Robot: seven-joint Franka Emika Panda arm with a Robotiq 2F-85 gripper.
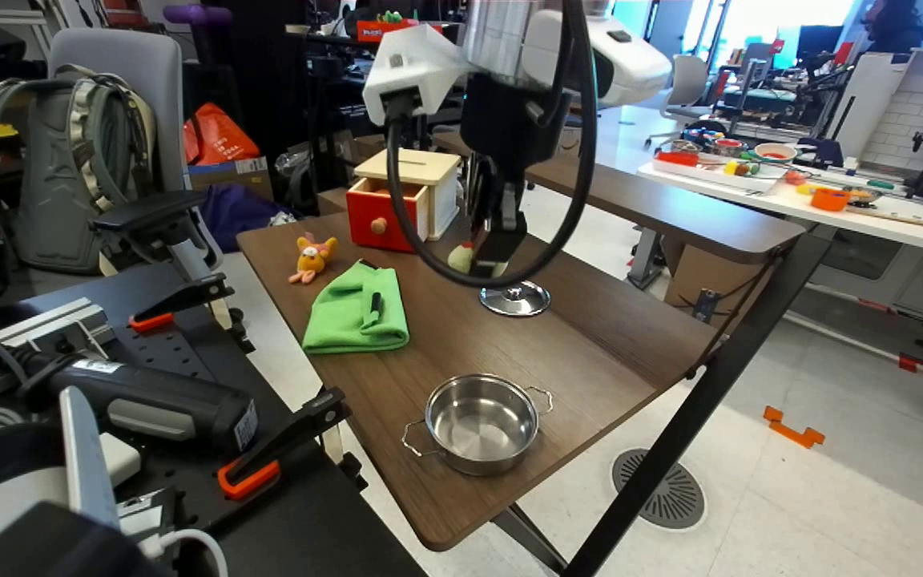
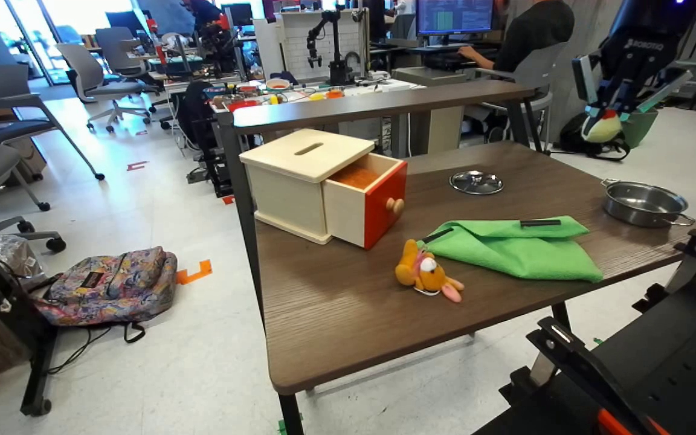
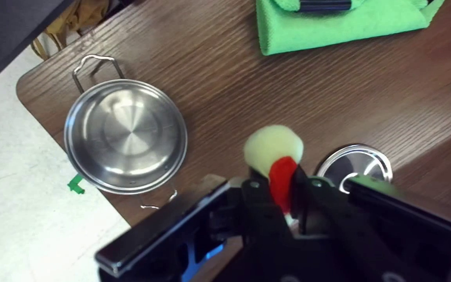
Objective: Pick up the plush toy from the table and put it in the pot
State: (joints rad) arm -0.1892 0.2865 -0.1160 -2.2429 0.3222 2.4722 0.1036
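- Cream and red, the plush toy point(image 3: 273, 148) is clamped in my pincer point(image 2: 609, 115), one jaw on each side of its red part, and held up off the bench point(image 2: 348, 338).
- On my wrist view its pale rounded end pokes out past the jaws; in an exterior view that pale rounded end point(image 2: 602, 130) hangs lowest.
- Steel pot point(image 3: 125, 135): it stands upright near a corner of the bench, wire handles point(image 3: 102, 57) on opposite sides, its shiny inner bottom in plain sight on my wrist view. The plush toy is outside it, apart from it.
- Round lid point(image 2: 476, 183): it lies flat on the bench, and my wrist view catches only part of it, behind the pincer.
- Green cloth point(image 2: 505, 248), folded, lies on the bench with dark strips point(image 2: 540, 223) on it; near it lies a small orange toy point(image 2: 425, 273).
- Pale wooden box point(image 2: 290, 196), well apart from the pot: its red-fronted drawer point(image 2: 378, 211) sits partly out, and I see something orange point(image 2: 355, 176) inside.
- Behind all this, in an exterior view, I have a person point(image 2: 535, 36) seated by a lit monitor point(image 2: 455, 17).
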